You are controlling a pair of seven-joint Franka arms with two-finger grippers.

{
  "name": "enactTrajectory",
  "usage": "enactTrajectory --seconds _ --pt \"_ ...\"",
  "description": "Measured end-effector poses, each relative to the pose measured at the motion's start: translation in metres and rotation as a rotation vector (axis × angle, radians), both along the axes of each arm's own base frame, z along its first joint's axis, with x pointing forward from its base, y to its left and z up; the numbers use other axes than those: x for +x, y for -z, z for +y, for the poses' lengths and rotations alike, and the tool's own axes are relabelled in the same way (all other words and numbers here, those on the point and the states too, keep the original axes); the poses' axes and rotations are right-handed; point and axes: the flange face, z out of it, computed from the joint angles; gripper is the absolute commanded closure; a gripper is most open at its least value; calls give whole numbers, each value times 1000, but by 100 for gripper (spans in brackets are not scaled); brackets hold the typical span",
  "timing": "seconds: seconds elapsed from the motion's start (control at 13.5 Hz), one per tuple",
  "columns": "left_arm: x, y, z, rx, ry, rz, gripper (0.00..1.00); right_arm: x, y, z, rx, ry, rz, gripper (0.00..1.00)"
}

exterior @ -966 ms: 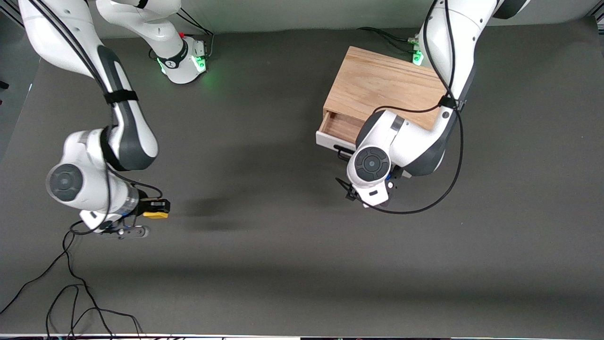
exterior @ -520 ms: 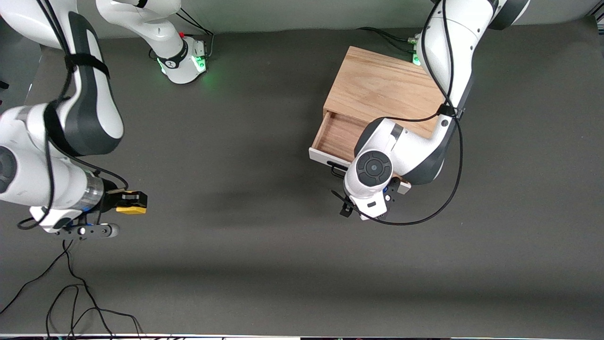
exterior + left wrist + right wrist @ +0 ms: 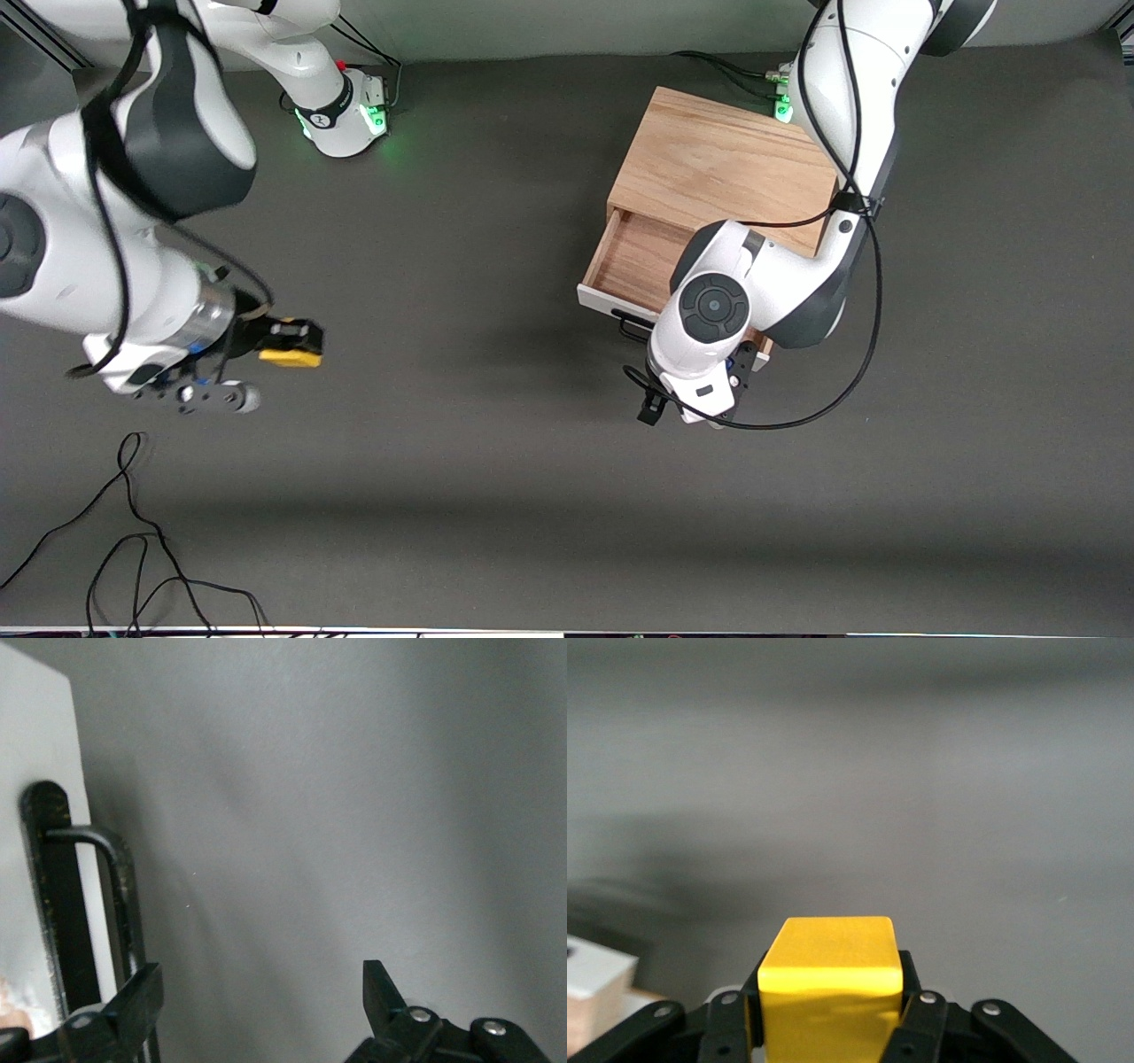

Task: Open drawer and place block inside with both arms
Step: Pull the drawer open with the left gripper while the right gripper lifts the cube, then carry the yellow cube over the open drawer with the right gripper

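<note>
The oak cabinet (image 3: 722, 164) stands toward the left arm's end of the table. Its drawer (image 3: 631, 257) is pulled out and shows its bare wood interior. The white drawer front (image 3: 35, 771) and black wire handle (image 3: 115, 895) show in the left wrist view. My left gripper (image 3: 261, 992) is open and empty just in front of the drawer, one finger (image 3: 137, 997) beside the handle. In the front view the left hand (image 3: 704, 341) covers it. My right gripper (image 3: 288, 341) is shut on the yellow block (image 3: 291, 357), up over the table toward the right arm's end. The block (image 3: 831, 974) sits between its fingers.
Loose black cables (image 3: 133, 549) lie on the dark mat near the front camera at the right arm's end. The right arm's green-lit base (image 3: 341, 115) stands at the back. The left arm's cable (image 3: 833, 372) loops beside the drawer.
The drawer has slid further out of the cabinet. The left hand has drawn back from the drawer front. The right gripper has risen with the block and shifted toward the left arm's end.
</note>
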Motion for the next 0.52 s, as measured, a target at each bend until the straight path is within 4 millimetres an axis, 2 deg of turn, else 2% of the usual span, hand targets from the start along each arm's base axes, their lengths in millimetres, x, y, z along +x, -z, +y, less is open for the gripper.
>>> enactTrajectory --seconds 0.15,0.22,0.37,0.52 --pt "18 -30 16 9 -11 -65 0 -16 -17 42 29 47 -4 80" --pt "29 -53 33 21 4 -85 0 -25 -24 63 46 67 -3 80" --pt "45 -107 90 44 92 -84 0 -44 -34 102 77 85 -1 80" --pt "49 -155 159 41 192 -58 0 -59 -40 142 110 96 -31 80"
